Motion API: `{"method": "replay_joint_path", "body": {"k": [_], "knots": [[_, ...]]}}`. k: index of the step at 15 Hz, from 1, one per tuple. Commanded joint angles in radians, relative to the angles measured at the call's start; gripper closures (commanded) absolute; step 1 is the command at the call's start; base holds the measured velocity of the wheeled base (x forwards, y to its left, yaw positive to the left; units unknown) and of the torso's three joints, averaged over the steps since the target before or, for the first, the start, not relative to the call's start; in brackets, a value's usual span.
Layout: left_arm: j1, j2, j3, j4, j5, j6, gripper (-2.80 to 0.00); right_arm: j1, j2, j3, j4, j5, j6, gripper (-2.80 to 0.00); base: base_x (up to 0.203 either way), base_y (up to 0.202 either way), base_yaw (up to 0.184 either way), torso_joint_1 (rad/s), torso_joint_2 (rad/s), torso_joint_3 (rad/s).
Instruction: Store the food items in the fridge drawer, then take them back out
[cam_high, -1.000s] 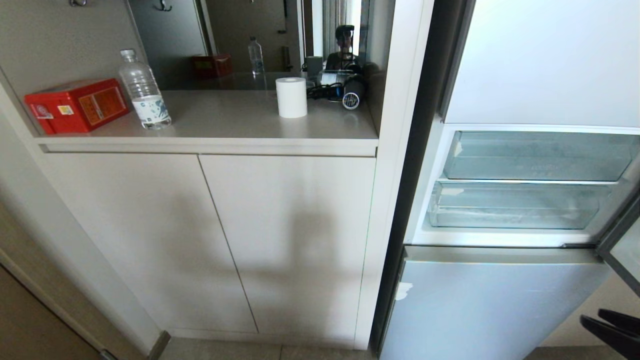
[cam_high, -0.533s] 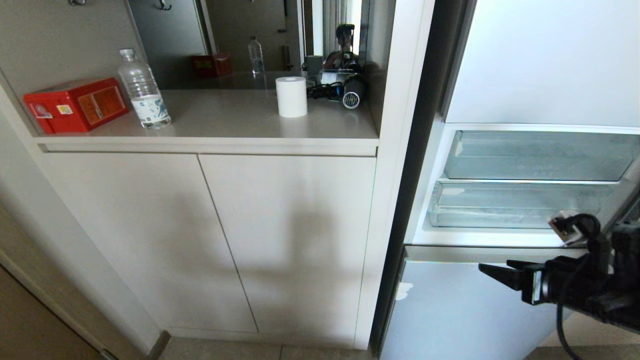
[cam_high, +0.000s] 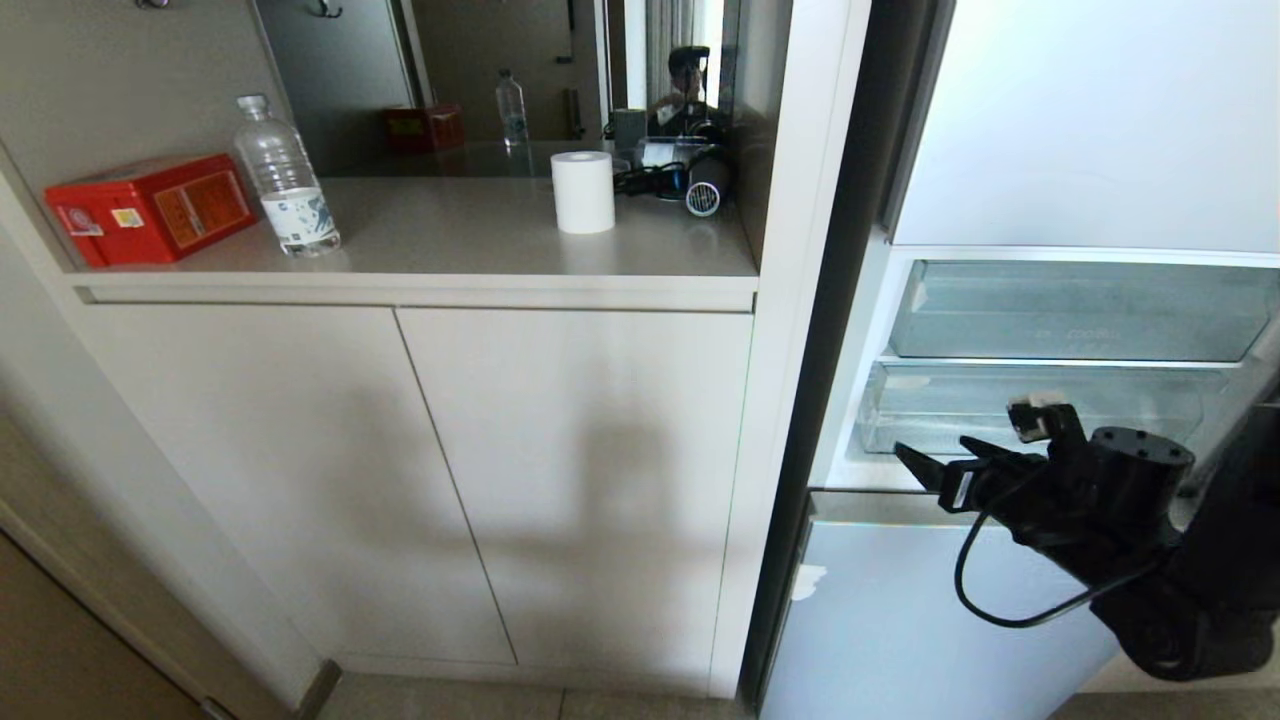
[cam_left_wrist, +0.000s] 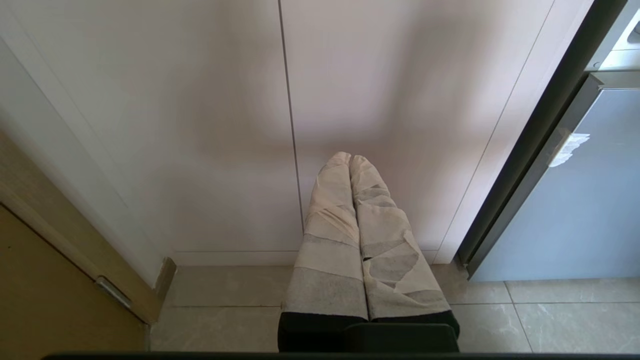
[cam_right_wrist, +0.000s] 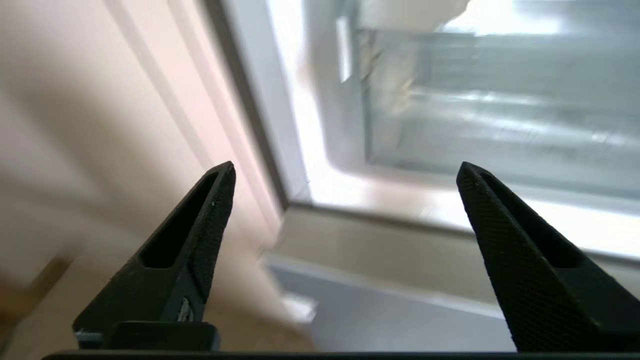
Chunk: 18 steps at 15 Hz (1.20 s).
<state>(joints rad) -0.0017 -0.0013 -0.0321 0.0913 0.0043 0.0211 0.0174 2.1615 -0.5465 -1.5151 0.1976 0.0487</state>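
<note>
We hold our black right gripper (cam_high: 925, 470), prongs spread and empty, lower right before the clear ribbed plastic fridge drawer (cam_high: 1030, 410), ready to pull.

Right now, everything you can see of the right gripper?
The right gripper is black, on a bulky black wrist with a cable looping below it. It has two tapered, pointed fingers with cross-hatched inner faces and a slot along each. They stand wide apart, with nothing between them. It hangs in mid-air, roughly level, tips just before the lower clear fridge drawer, above the blue-grey door panel. It touches nothing visible.
</note>
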Motion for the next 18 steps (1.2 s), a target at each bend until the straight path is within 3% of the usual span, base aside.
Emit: {"method": "replay_joint_path", "body": {"k": [1,10,13,18], "knots": [[0.0,0.001,0.0,0.001,0.0,0.0,0.0,0.001,0.098,-0.088,-0.014,-0.019,-0.018,-2.8,0.0,0.0,0.0,0.0,0.0,0.0],[0.0,0.001,0.0,0.001,0.0,0.0,0.0,0.026,0.184,-0.252,-0.015,-0.091,-0.035,-2.8,0.0,0.0,0.0,0.0,0.0,0.0],[0.0,0.001,0.0,0.001,0.0,0.0,0.0,0.025,0.208,-0.309,-0.015,-0.168,-0.038,-2.8,0.0,0.0,0.0,0.0,0.0,0.0],[0.0,0.001,0.0,0.001,0.0,0.0,0.0,0.026,0.219,-0.323,-0.015,-0.178,-0.036,-2.8,0.0,0.0,0.0,0.0,0.0,0.0]]}}
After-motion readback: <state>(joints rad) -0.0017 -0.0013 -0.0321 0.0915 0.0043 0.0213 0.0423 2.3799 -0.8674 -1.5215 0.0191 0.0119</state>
